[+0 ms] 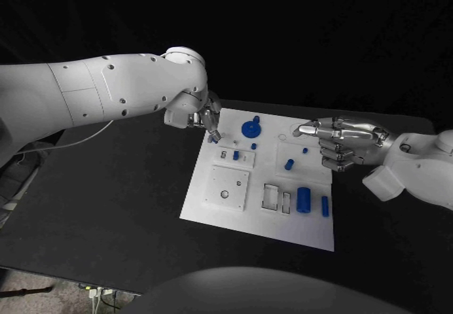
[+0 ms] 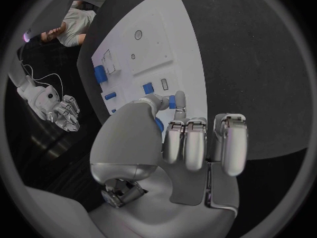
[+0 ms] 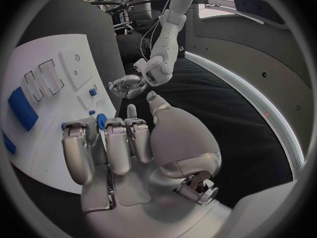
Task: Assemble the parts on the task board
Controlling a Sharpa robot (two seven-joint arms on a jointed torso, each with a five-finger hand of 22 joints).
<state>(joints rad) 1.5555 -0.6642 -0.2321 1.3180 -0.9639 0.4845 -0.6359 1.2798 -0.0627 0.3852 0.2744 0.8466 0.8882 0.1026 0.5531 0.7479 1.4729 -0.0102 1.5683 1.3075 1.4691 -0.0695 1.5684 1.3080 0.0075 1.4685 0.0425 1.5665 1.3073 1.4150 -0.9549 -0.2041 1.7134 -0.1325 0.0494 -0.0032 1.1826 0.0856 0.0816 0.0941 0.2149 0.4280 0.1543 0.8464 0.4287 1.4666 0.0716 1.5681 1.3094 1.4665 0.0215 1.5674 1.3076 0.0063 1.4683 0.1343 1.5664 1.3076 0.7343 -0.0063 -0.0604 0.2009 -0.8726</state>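
Spanning the middle of the black table (image 1: 113,196), the white board (image 1: 236,219) lies tilted, its long edges running from about nine o'clock to three, so both arms can reach it from either side; its recesses and holes mark where parts belong.

Left hand (image 1: 194,118) comes next, hovering at the board's ten o'clock corner with fingers pointed down; the left wrist view shows a small blue part (image 2: 178,99) pinched at its fingertips, probably held so for lowering into a nearby slot; whether it already touches the board I cannot tell.

Right hand (image 1: 340,140) sits at the board's two o'clock edge, fingers curled in with nothing visible in them, one finger reaching toward a small hole (image 1: 282,137); I judge it waits or steadies rather than carries.

Parts follow by size: a blue gear (image 1: 251,128) at twelve o'clock near the left hand, seemingly seated on its post; a blue cylinder (image 1: 303,199) lying at four o'clock beside two rectangular cut-outs (image 1: 277,197); a slimmer blue bar (image 1: 325,206) just beside it; small blue pegs (image 1: 290,163) toward the centre, still loose by my reading.
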